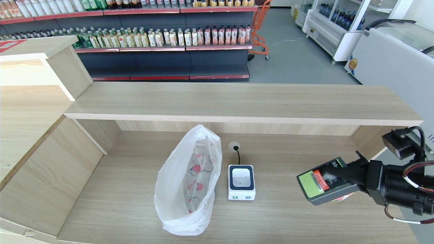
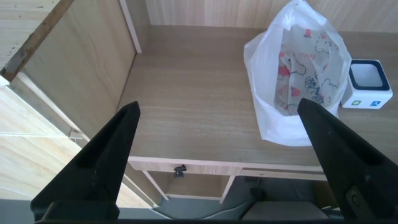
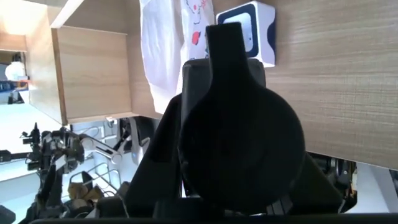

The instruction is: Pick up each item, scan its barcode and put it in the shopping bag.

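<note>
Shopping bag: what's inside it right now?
Through the open mouth of the shopping bag, a white surface with red and grey print shows; I cannot tell whether that is an item or the bag's own far wall. The bottom is hidden by the crumpled plastic.

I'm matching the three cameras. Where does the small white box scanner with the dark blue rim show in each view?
Head view: white box scanner, right of the white plastic shopping bag.
Left wrist view: scanner just right of the bag.
Right wrist view: scanner beside the bag, partly hidden.
Shared landmark: the bag.
</note>
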Robot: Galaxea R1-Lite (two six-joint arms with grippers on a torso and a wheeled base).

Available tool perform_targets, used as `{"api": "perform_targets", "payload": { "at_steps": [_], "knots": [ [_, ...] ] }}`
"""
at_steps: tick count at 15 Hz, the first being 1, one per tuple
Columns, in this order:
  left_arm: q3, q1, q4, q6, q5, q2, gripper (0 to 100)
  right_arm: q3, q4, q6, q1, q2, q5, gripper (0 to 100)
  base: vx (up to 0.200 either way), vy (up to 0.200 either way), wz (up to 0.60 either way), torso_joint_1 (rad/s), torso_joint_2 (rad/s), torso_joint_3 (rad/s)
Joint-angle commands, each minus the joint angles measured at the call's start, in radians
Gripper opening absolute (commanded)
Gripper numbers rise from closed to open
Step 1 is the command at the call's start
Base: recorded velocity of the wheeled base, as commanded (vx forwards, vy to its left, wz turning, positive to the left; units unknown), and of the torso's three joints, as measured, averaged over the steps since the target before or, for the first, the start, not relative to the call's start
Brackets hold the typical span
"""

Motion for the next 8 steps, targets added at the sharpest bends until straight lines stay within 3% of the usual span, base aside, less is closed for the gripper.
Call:
{"api": "perform_targets", "payload": {
  "at_steps": [1, 4, 5, 8],
  "knots": [
    [0.000, 0.002, 0.000, -0.001, 0.000, 0.000, 100, -0.029, -0.001, -0.001, 0.004, 0.043, -0.026, 0, 0.000, 0.000, 0.00, 0.000, 0.00, 0.000],
    [-0.002, 0.002, 0.000, -0.001, 0.000, 0.000, 100, -0.095, -0.001, -0.018, 0.052, 0.155, -0.104, 0, 0.000, 0.000, 0.00, 0.000, 0.00, 0.000],
    [0.000, 0.002, 0.000, -0.001, 0.000, 0.000, 100, -0.127, -0.004, -0.098, 0.075, 0.255, -0.172, 0, 0.000, 0.000, 0.00, 0.000, 0.00, 0.000],
    [-0.002, 0.002, 0.000, -0.001, 0.000, 0.000, 100, -0.133, -0.139, -0.170, 0.126, 0.404, -0.187, 0, 0.000, 0.000, 0.00, 0.000, 0.00, 0.000]
  ]
}}
